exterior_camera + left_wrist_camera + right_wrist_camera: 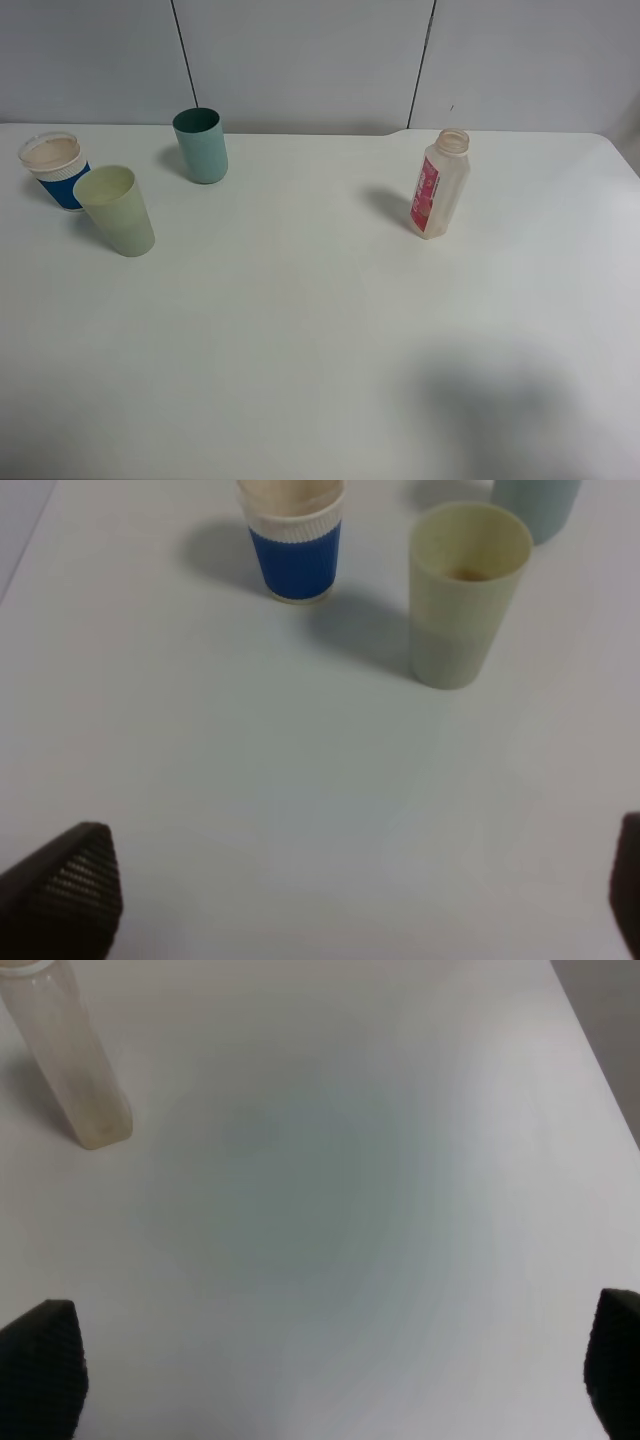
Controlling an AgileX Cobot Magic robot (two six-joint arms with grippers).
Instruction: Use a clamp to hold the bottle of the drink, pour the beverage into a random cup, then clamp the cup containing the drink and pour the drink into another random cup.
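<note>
The bottle stands upright at the table's right, uncapped and looking nearly empty; the right wrist view shows it as bottle. At the far left stands the blue-sleeved cup, holding the peach beverage. Just in front of it is the pale yellow-green tumbler, with a faint tan trace at its bottom. My left gripper is open over bare table, short of both cups. My right gripper is open too, well away from the bottle. Neither gripper shows in the exterior high view.
A teal tumbler stands behind the yellow-green one. The white table has a grey wall behind it. The table's edge runs close to the blue-sleeved cup on the left and along the right side in the right wrist view.
</note>
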